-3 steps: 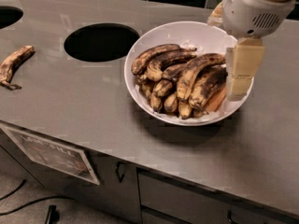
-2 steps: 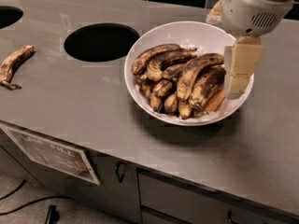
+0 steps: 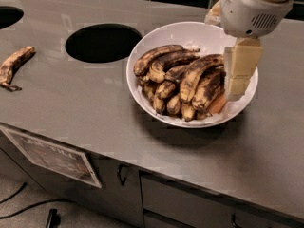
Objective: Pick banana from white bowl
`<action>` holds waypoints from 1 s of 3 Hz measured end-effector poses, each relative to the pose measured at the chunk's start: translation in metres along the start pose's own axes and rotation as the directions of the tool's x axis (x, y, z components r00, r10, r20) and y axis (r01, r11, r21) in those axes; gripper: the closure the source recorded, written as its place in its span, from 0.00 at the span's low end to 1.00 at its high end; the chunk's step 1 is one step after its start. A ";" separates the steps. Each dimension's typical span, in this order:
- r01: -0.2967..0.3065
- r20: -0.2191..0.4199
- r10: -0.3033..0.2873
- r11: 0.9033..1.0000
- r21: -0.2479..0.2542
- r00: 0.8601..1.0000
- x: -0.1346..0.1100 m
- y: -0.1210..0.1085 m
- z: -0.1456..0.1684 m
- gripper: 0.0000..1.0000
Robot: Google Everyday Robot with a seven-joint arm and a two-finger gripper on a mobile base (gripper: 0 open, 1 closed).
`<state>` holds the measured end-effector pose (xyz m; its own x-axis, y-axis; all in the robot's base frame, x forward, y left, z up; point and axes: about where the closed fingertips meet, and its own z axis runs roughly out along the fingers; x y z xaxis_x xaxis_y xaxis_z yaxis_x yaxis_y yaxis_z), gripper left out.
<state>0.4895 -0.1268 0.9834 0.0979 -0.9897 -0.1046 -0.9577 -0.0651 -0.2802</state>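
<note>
The white bowl (image 3: 187,33) stands on the grey steel counter, right of centre, holding several overripe bananas. A long curved yellow-tan banana (image 3: 195,74) with black blotches lies on top of the pile, towards the right. My gripper (image 3: 241,75) hangs down from the white wrist housing over the bowl's right side, just to the right of that banana and close to the bunch. Its lower end reaches down beside the bananas near the right rim. I see nothing held in it.
A large round hole (image 3: 102,42) is cut in the counter left of the bowl, and part of another hole (image 3: 7,15) shows at the far left. A lone banana (image 3: 14,65) lies on the counter's left. A labelled cabinet front (image 3: 52,156) is below.
The gripper has shifted slightly left, closer to the bananas. The bowl and bananas have not moved.
</note>
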 end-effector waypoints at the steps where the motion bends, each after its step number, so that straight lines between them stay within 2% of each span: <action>1: 0.038 0.007 -0.038 0.999 -0.016 0.999 -0.006 -0.001 0.006 0.00; 3: 0.037 0.011 -0.036 0.998 -0.041 0.999 -0.006 -0.009 0.011 0.00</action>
<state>0.5008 -0.1192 0.9766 0.1355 -0.9852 -0.1047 -0.9638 -0.1066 -0.2443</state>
